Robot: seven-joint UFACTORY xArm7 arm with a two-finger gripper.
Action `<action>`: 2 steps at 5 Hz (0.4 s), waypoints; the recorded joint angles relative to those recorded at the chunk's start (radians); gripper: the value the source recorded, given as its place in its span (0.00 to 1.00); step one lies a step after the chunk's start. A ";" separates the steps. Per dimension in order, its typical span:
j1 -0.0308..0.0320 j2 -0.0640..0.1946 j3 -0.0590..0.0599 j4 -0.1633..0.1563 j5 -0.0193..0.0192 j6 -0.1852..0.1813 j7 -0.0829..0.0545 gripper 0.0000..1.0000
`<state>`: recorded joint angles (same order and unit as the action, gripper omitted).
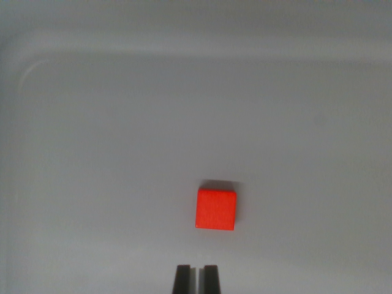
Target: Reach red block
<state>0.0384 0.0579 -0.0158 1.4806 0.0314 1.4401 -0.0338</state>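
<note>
The hand (196, 278) enters from the bottom edge of the wrist view as two dark, flat-ended fingertips (182, 279), matte and rectangular, standing side by side. Only a thin pale slit shows between them, so the hand is pressed nearly together and pinches nothing.

The red block (215, 209) lies just beyond the fingertips, a little toward the wrist view's right of the slit between them, apart from the hand and not touching it. Its top face is a near-perfect square with crisp edges and slightly softened corners, a saturated orange-red with a smooth, even, unmarked finish. A narrow darker band along its far edge and right side reads as shadow on the surface under it.

The block rests on a pale grey-white worktop (110, 159) that looks smooth and faintly glossy, like moulded plastic. Farther from the hand, the surface rises into a shallow raised rim (184, 49) that runs across the top of the view and bends in a rounded corner at the wrist view's upper left, continuing down the left side.
</note>
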 joint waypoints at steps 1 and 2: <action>0.0000 0.000 0.000 0.000 0.0000 0.000 0.000 0.00; -0.0008 0.011 -0.001 -0.029 0.0009 -0.039 0.000 0.00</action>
<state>0.0376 0.0690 -0.0166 1.4519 0.0323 1.4008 -0.0342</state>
